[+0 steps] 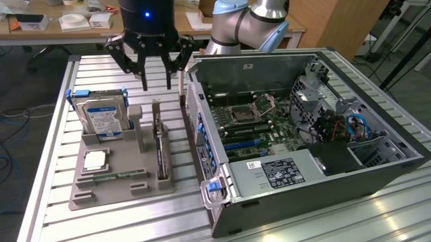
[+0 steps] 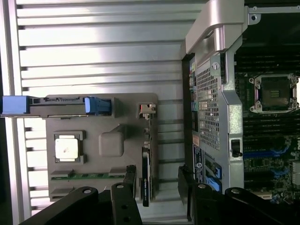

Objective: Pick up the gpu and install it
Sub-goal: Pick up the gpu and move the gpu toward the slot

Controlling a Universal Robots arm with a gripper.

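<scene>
Open, empty gripper up above gpu, on edge in grey holder on bench, just beside PC case. Could knock case wall going down, or pinch thin card off-centre & tip it.

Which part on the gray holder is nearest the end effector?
The gpu: the thin dark card standing on edge, on the holder's side toward the computer case, below the open end effector. The blue-labelled hard drive stands farther aside.
</scene>
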